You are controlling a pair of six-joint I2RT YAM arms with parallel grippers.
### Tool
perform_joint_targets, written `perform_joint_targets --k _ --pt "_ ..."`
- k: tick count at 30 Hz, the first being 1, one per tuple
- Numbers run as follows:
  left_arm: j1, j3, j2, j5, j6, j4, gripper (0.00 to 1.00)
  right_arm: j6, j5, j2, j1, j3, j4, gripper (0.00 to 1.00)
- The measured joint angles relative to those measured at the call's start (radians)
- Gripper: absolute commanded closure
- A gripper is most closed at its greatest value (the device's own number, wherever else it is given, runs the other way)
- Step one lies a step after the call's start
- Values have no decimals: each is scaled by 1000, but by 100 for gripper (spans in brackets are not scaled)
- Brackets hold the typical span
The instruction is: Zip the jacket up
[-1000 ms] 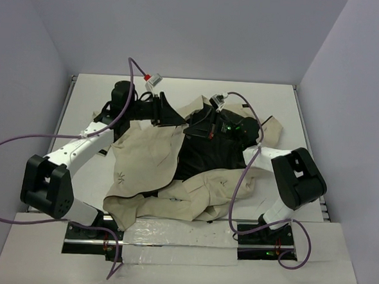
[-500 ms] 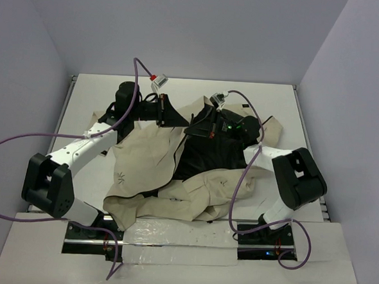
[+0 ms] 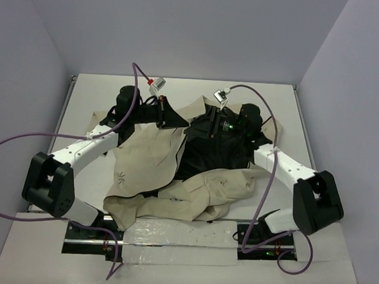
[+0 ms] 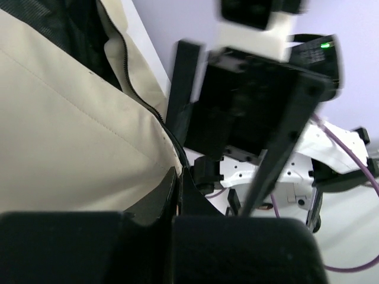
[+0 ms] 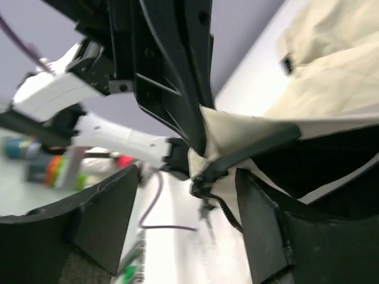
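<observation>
My left arm (image 3: pixel 86 145) reaches in over the left side of the jacket (image 3: pixel 146 159). My left jaws are clamped together on the jacket's cream front edge at its far end. In the left wrist view the fabric runs down into the closed tips, and the zipper teeth (image 4: pixel 137 93) follow that edge just above them.

The jacket lies crumpled and open on the white worktop (image 3: pixel 275 102). Cream panels lie to the left and along the near side, and the black lining (image 3: pixel 208 156) shows in the middle. A small star-like mark (image 3: pixel 120 176) sits on the left panel.

Just right of the pinched edge, my right jaws stand wide apart and hold nothing. The cream corner and a dark zipper end (image 5: pixel 204 188) hang ahead of their gap. My right arm (image 3: pixel 284 164) crosses the jacket's right side.
</observation>
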Motion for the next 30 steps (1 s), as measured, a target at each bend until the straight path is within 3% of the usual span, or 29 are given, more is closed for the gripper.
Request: perform_joint_targets --k 4,10,16,18,22,28,30 --pt "18 -43 -19 -18 -19 18 100 -255 76 -82 -3 122 -368 12" --pt "45 -129 -35 -18 -90 126 100 -469 191 -192 -62 195 -711 12" --pt "49 -193 -39 -22 -163 204 100 -544 368 -211 -92 206 -916 29" --pt "49 -211 -41 -25 -190 241 100 -539 393 -211 -93 205 -942 37" --pt "50 -264 -42 -21 -242 332 100 -469 384 -211 -80 193 -900 43" --pt "50 -312 -43 5 -266 427 100 -306 326 -200 -19 147 -723 27" --pt "50 -315 -43 11 -268 438 100 -264 307 -181 -8 145 -683 27"
